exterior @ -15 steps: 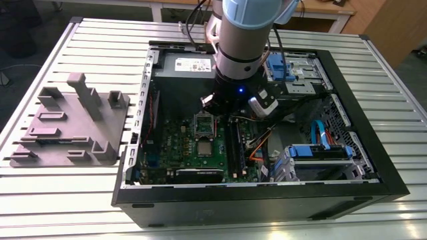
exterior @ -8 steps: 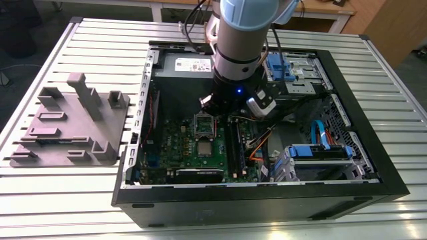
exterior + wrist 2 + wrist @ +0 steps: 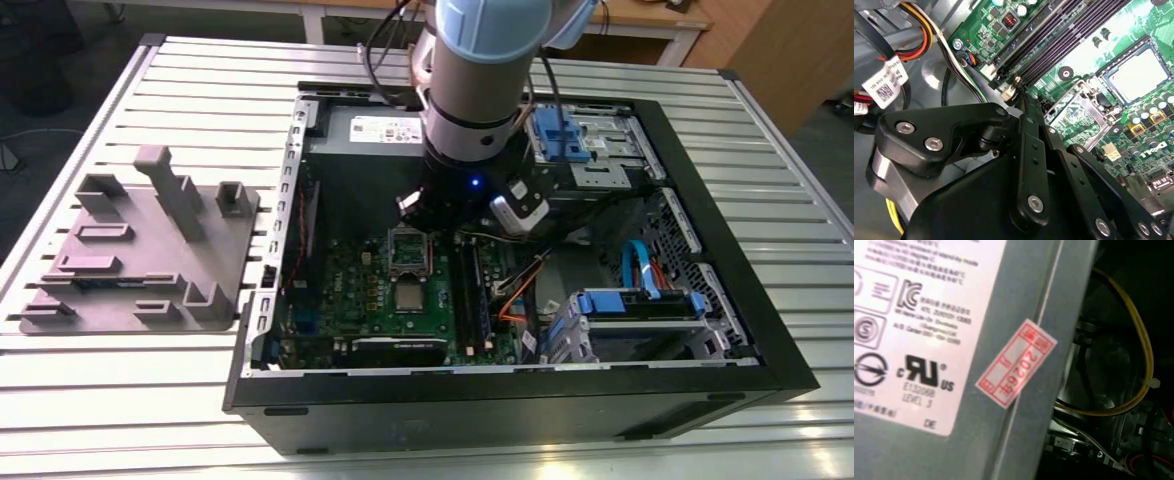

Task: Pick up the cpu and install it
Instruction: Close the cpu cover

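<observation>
— One thing first: where's the cpu [image 3: 1139, 75]?
— Upper right of the second wrist view, lying in the socket, apart from the tool [image 3: 1021, 92].
— Tool?
— Fingers together, nothing visible between them, beside the open frame [image 3: 1079, 100].
— Step?
— Placing looks done; seating unconfirmed. Any next move calls for a path clear of frame and memory slots [image 3: 1064, 36].

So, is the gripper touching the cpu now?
Apart. In the second wrist view the gripper ends beside the memory slots, with the silver socket frame lying between it and the cpu.
</observation>
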{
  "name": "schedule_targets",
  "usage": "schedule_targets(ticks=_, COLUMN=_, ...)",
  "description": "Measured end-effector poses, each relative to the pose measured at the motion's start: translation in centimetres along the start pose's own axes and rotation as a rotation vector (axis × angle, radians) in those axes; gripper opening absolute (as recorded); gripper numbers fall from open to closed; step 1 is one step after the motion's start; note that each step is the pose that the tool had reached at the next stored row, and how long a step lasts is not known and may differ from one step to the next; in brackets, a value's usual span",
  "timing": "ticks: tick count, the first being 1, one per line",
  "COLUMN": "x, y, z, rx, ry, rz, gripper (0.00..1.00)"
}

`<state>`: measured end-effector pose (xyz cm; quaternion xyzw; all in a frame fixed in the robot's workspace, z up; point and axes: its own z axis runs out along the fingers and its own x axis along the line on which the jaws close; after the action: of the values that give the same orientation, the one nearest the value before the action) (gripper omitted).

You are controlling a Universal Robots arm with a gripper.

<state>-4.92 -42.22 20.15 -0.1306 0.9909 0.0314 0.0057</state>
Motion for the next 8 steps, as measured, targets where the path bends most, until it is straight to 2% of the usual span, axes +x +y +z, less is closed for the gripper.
schedule_targets(ticks=5, x=0.29, y=0.06, z=-0.04, rx=0.0003, ry=0.0001, rz=-0.005, gripper=0.1)
schedule_targets(ticks=8, x=0.3, y=0.05, z=-0.31, rx=0.0004, ry=-0.0002, rz=-0.008, gripper=0.1)
